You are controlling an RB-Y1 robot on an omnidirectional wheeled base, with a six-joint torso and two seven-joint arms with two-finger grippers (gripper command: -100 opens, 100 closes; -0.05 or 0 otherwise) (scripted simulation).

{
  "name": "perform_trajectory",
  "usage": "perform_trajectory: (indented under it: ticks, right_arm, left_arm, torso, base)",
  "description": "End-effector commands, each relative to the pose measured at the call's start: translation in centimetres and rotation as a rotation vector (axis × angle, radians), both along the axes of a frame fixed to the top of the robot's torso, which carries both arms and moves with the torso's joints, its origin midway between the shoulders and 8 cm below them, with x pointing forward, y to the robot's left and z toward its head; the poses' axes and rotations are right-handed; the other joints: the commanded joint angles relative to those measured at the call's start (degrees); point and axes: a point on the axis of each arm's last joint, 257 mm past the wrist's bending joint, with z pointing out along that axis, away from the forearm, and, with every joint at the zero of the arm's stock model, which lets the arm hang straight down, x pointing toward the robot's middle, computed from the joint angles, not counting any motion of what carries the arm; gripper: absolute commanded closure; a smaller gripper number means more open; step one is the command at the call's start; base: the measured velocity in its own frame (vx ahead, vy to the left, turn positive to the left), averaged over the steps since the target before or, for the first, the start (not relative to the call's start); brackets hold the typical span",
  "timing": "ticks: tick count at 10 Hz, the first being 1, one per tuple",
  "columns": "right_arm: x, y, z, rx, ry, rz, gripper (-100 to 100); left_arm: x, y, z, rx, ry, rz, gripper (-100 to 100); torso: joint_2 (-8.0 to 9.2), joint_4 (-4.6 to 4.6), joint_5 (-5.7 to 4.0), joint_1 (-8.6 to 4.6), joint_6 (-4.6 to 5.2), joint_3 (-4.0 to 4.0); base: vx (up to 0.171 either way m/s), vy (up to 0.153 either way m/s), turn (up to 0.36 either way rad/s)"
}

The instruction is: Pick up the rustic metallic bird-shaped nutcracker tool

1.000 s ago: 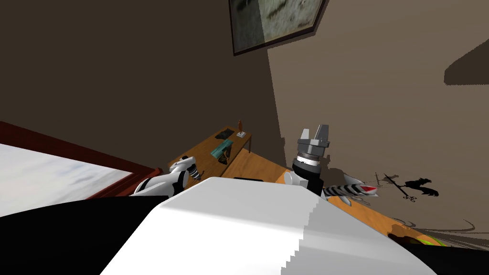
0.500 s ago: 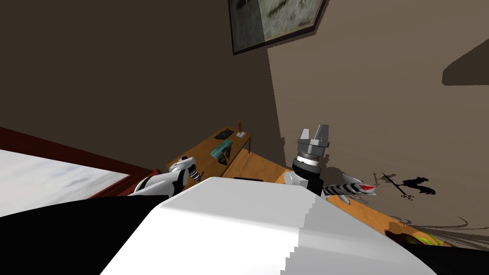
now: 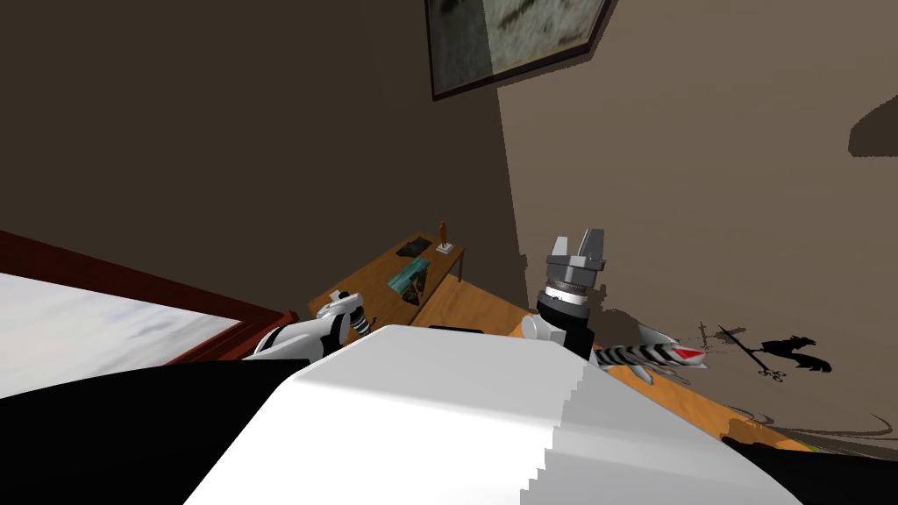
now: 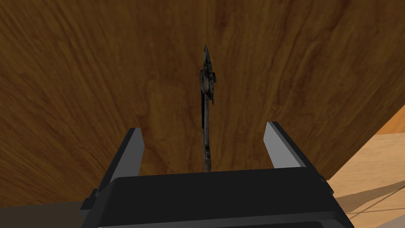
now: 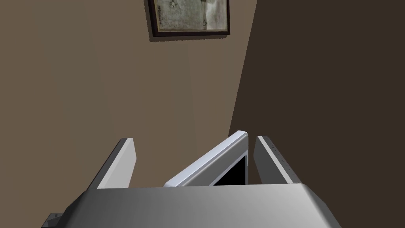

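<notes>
left wrist view: the left tool (image 4: 203,128) is open, its fingers straddling the dark bird-shaped nutcracker (image 4: 206,99). the nutcracker lies flat on the wooden counter (image 4: 99,79), well in from the counter's edge. i'd lower straight, keep the thin shaft centred, and close across it near the thicker head.
head view: the right tool (image 3: 579,238) is raised by the wall.
right wrist view: its fingers are apart.
no writing is legible.

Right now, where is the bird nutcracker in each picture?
Head view: too small to pick out; the left gripper hovers over the wooden table.
Left wrist view: the nutcracker lies midway between that gripper's open fingers.
Right wrist view: the right gripper, open, points up, away from it.
Shared landmark: the table.
</notes>
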Motion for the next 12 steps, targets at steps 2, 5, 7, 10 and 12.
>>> perform_trajectory:
  ticks: [2,5,7,10,12]
  right_arm:
    - [0.0,0.0,0.0,0.0,0.0,0.0,0]
    - [0.0,0.0,0.0,0.0,0.0,0.0,0]
    - [0.0,0.0,0.0,0.0,0.0,0.0,0]
    - [0.0,0.0,0.0,0.0,0.0,0.0,0]
    - [0.0,0.0,0.0,0.0,0.0,0.0,0]
  left_arm:
    - [0.0,0.0,0.0,0.0,0.0,0.0,100]
    - [0.1,-0.1,0.0,-0.001,-0.003,0.005,100]
    - [0.5,0.8,1.1,0.001,0.0,0.006,100]
    - [1.1,1.6,2.3,0.001,0.0,0.013,100]
    - [0.8,1.4,1.9,0.0,0.002,0.01,0]
  torso:
    - [0.05,0.01,-0.01,-0.05,0.0,0.03]
    - [-0.05,-0.08,0.09,0.19,0.07,-0.07]
    - [-0.07,-0.09,0.1,0.21,0.07,-0.08]
    - [0.06,-0.02,0.05,0.07,0.04,0.01]
    - [0.07,-0.01,0.06,0.09,0.01,0.03]
  base:
    - [0.0,0.0,0.0]
    - [0.0,0.0,0.0]
    - [-0.018,-0.009,-0.026]
    - [-0.033,-0.031,-0.029]
    - [-0.009,-0.008,-0.005]
